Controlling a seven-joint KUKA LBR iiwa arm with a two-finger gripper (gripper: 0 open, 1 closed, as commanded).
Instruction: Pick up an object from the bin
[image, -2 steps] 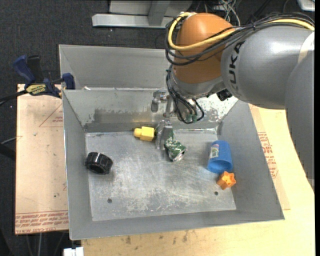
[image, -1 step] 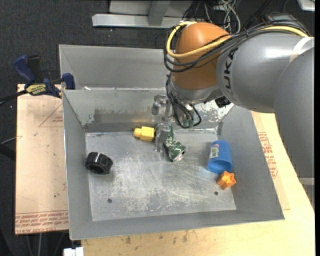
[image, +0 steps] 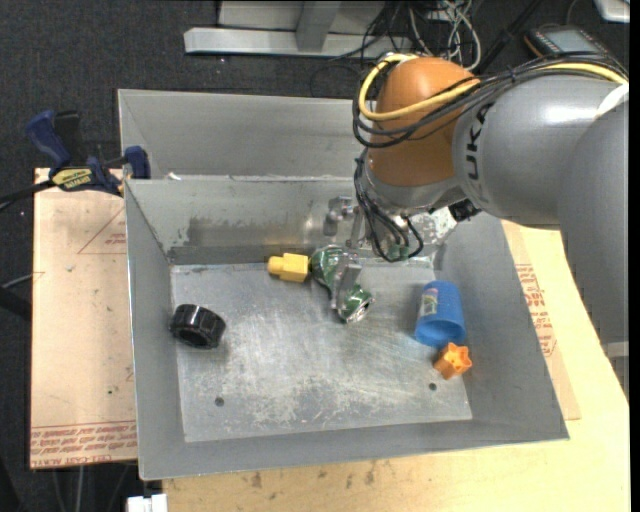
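Observation:
My gripper (image: 347, 232) hangs below the arm's wrist at the back of the bin, just right of centre. Directly under and in front of it lies a crumpled green can (image: 343, 288), its shiny end pointing to the front right. The gripper's lower end reaches down to the can's rear part; whether it touches the can I cannot tell. A small yellow block (image: 288, 267) lies just left of the can, by the back wall.
A blue cup (image: 439, 313) lies on its side right of the can, with a small orange piece (image: 452, 361) in front of it. A black ring (image: 196, 326) sits at the left. The arm's wrist covers the bin's back right corner.

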